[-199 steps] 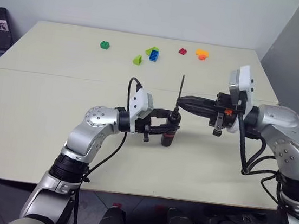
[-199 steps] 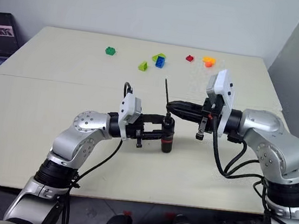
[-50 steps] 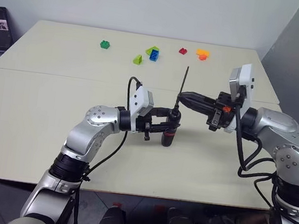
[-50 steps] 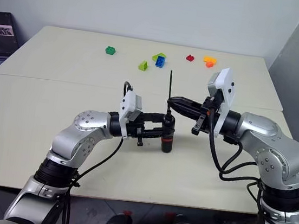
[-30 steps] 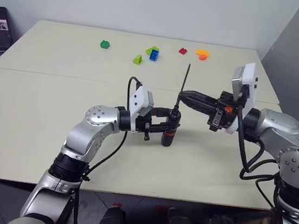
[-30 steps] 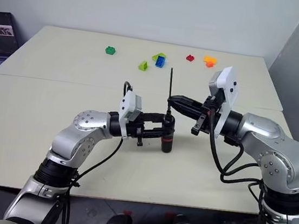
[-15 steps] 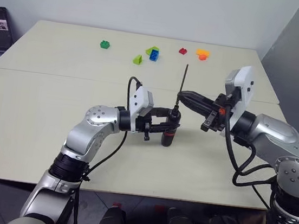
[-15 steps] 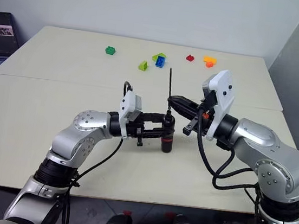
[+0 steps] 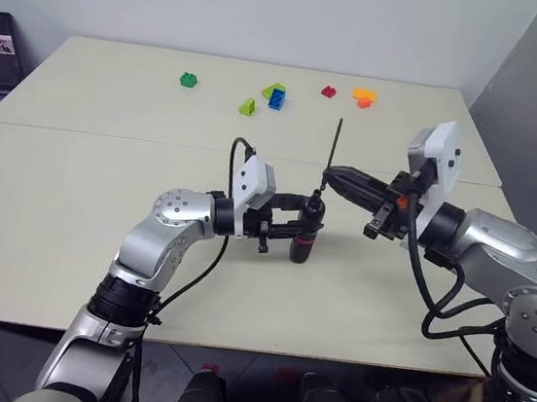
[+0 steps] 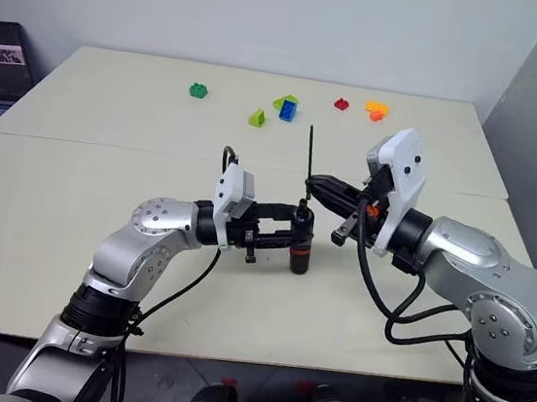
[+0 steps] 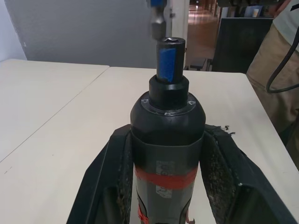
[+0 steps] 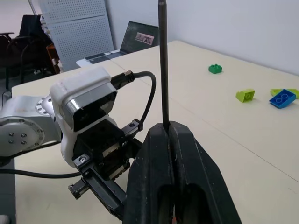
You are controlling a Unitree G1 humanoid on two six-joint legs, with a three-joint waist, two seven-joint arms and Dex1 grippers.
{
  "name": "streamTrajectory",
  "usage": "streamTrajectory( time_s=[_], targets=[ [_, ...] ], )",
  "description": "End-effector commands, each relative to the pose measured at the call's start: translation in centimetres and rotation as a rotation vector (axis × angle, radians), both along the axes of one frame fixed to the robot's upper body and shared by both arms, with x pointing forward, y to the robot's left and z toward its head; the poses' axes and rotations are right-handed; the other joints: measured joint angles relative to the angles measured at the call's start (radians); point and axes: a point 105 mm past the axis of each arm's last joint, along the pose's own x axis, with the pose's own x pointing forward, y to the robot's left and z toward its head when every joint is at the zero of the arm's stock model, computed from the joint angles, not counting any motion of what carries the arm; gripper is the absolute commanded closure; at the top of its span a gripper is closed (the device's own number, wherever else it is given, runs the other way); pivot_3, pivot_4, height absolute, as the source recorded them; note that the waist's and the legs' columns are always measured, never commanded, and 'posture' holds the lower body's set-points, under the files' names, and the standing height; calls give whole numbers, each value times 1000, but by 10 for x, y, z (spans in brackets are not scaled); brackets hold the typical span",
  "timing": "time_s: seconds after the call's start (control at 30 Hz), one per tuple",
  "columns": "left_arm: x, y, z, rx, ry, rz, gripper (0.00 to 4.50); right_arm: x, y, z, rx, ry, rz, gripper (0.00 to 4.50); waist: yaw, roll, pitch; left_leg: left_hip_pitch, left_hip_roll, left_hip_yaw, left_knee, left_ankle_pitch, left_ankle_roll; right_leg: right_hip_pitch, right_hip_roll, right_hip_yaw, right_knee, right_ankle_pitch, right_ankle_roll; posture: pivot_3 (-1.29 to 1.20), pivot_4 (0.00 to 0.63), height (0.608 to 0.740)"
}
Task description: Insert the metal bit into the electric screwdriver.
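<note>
The left gripper [image 9: 297, 226] pinches the electric screwdriver [image 9: 304, 236], holding it upright over the table [image 9: 73, 197]. The right gripper [image 9: 330, 177] pinches the metal bit [image 9: 333, 146], and its wrist has turned a little in the last second. The bit's low end now sits just above the screwdriver's nose but is not in yet.

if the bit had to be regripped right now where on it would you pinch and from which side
Probably low on the metal bit, just above the electric screwdriver nose, coming level from the robot's right as the right gripper does. The rod stands near upright and needle-thin, so a low sideways pinch should steady its lower end; the left gripper occupies the other side.
</note>
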Motion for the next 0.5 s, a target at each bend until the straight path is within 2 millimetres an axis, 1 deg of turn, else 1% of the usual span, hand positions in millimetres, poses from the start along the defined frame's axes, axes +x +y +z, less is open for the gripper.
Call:
streamTrajectory(
  time_s=[0.03,0.17,0.5],
  targets=[
    [-1,2,11,1,-59,4,2857,-8,0,17,41,-69,10,4500,0,0,0,0,0,0,0,0,0,0,0,0,0,0,0,0,150,740],
    [-1,2,11,2,-58,3,2857,-11,2,19,46,-71,29,4500,0,0,0,0,0,0,0,0,0,0,0,0,0,0,0,0,150,740],
    [0,2,10,1,-59,4,2857,-12,4,11,37,-46,21,4500,0,0,0,0,0,0,0,0,0,0,0,0,0,0,0,0,150,740]
  ],
)
